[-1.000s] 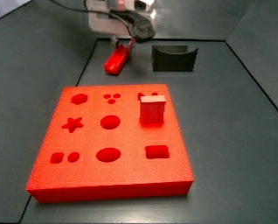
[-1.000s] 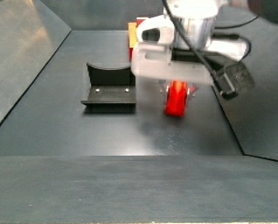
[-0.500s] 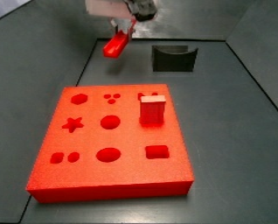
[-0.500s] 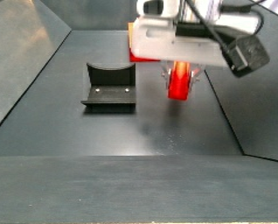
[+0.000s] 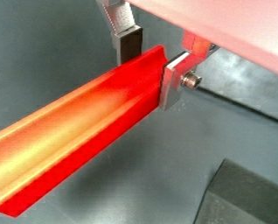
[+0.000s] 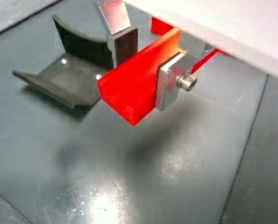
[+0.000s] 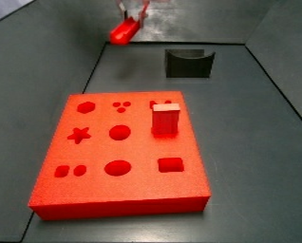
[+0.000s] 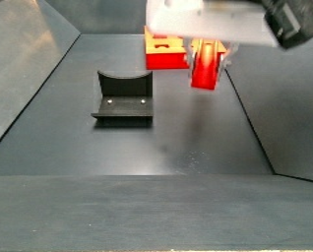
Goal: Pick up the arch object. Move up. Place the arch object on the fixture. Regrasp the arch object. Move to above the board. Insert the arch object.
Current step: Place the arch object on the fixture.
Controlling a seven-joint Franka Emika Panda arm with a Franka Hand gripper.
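Gripper (image 6: 148, 66) holds slim red grooved arch object (image 7: 125, 29) aloft, behind large red board (image 7: 116, 152), left of small black fixture (image 7: 188, 64)

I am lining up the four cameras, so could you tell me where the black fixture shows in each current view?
Wrist view: the fixture shows only as a dark corner at the frame's edge.
Wrist view: fixture on the floor beyond the gripper.
Side view: fixture behind the board, upper middle.
Side view: fixture left of centre.
Shared landmark: the arch object, held aloft.
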